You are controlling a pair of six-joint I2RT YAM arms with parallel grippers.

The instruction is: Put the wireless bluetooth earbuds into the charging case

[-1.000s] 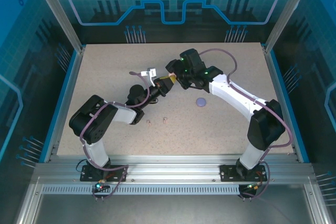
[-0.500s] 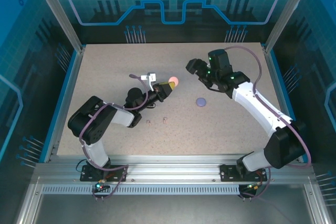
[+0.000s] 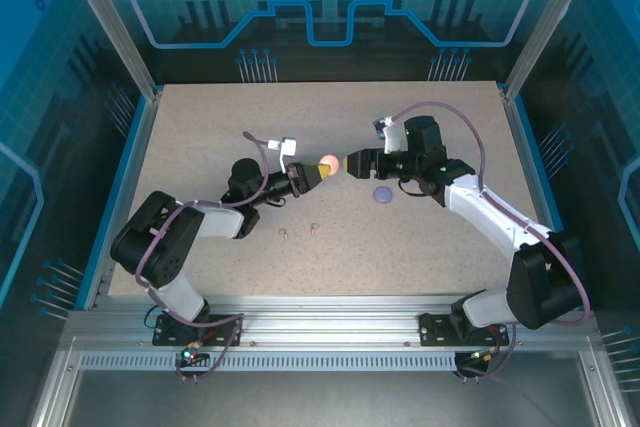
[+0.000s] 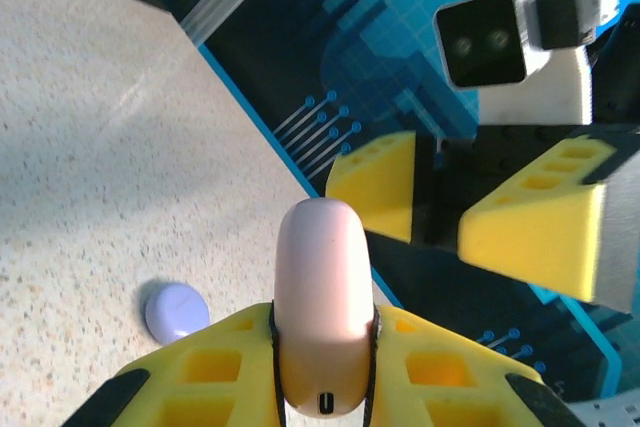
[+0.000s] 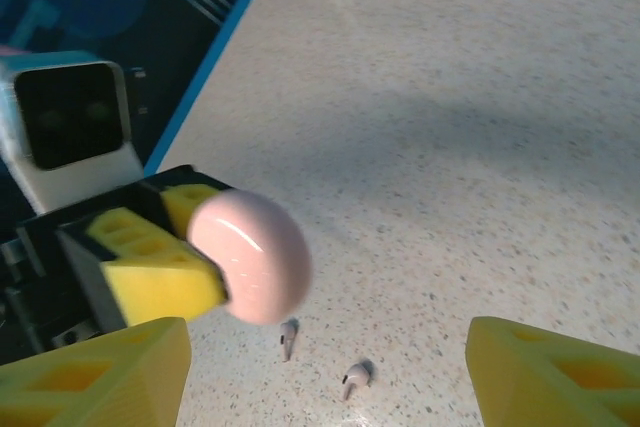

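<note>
Top external view, nearest first: two pink buds [image 3: 283, 234] lie loose on the table [image 3: 200, 127], side by side and a little apart, both untouched. They sit at about 6 to 7 o'clock from the pink case [image 3: 329, 163], well below it in the view.

That case is up off the table, pinched at the tip of the left claw [image 3: 312, 173], whose fingers are closed tight on it. Left wrist view shows the case edge-on, one finger on each flat face, its rim pointing away from the claw toward 12 o'clock. It looks closed; no seam gap shows.

Directly opposite, at 3 o'clock from the case and just beside it, the right claw [image 3: 352, 162] faces back toward 9 o'clock. Its jaws stand wide apart and hold nothing. Right wrist view puts the case between its two fingers but short of them, so no contact yet.

So the right claw is the nearer free one, and the coming move likely turns on this head-on line between the two claws, probably to open the lid.

Farther right, a purple case [image 3: 383, 193] rests flat on the table at 4 to 5 o'clock from the right claw.
</note>
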